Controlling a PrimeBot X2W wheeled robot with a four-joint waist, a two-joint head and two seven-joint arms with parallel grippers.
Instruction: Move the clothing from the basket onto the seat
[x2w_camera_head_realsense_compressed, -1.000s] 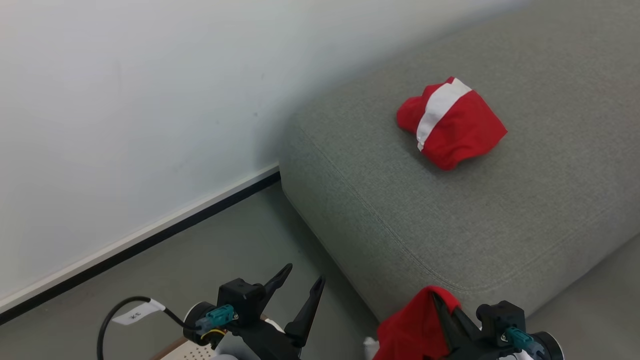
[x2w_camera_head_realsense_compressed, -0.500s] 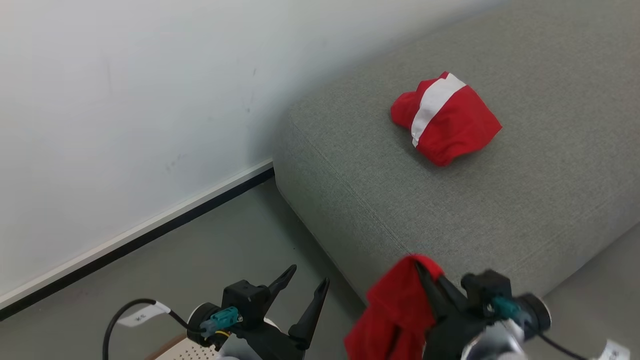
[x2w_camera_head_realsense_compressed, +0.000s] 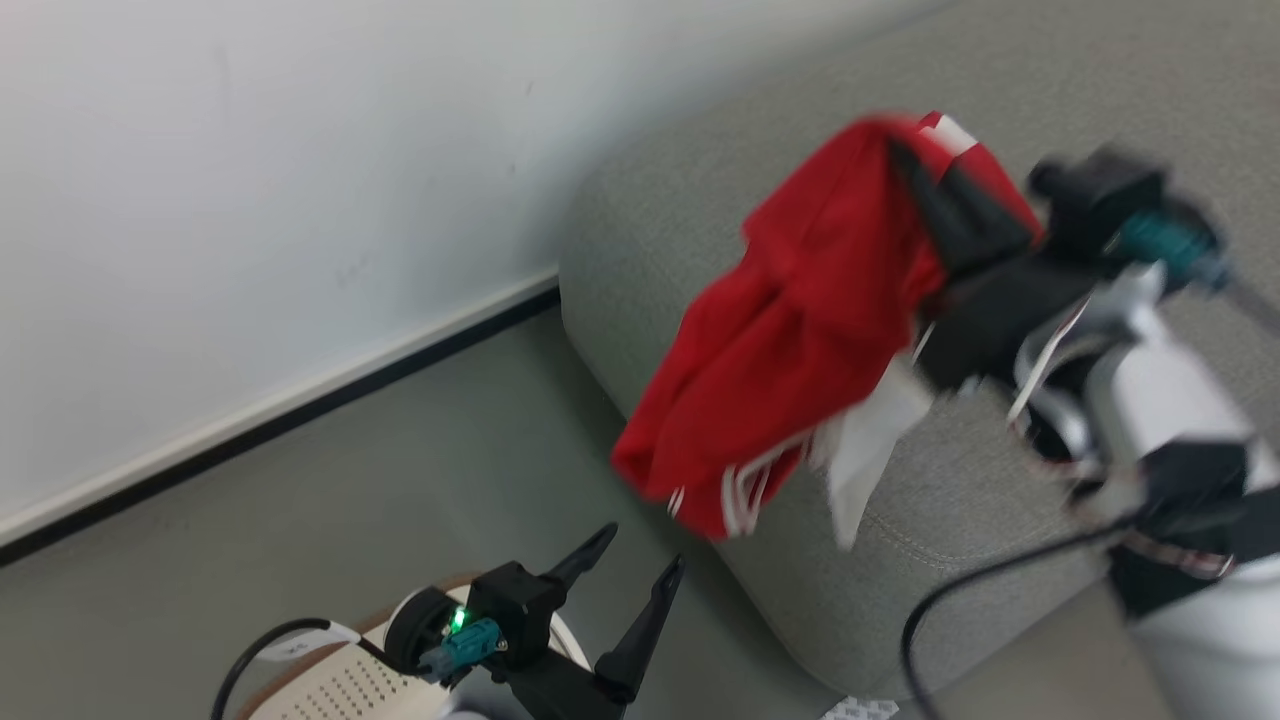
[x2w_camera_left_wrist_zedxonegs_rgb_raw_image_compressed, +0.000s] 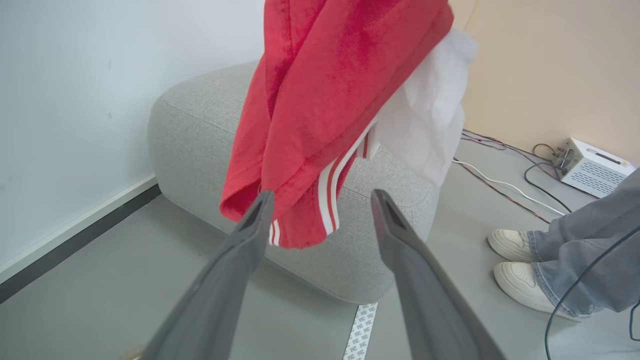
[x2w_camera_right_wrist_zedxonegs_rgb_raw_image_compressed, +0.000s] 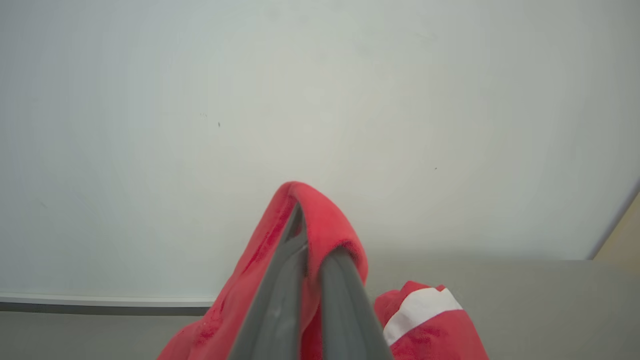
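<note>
Down at my lower left, the basket (x2w_camera_head_realsense_compressed: 345, 690) is mostly cut off by the frame edge and partly hidden behind my left hand (x2w_camera_head_realsense_compressed: 640, 548), so I cannot see into it. That left hand is spread wide and holds nothing, low above the floor and apart from the cloth. Further right, the red garment (x2w_camera_head_realsense_compressed: 800, 330), with white stripes at its hem, hangs in the air in front of the rounded corner of the seat (x2w_camera_head_realsense_compressed: 620, 250). My right hand (x2w_camera_head_realsense_compressed: 905, 160), blurred in the head view, has its fingers pressed together, pinching the garment's top fold, which drapes over the tips. Behind it the second red garment (x2w_camera_right_wrist_zedxonegs_rgb_raw_image_compressed: 430, 325) lies on the seat, mostly covered. Far right in the left wrist view, a person's white shoes (x2w_camera_left_wrist_zedxonegs_rgb_raw_image_compressed: 512, 243) stand on the floor, the legs cut off.
</note>
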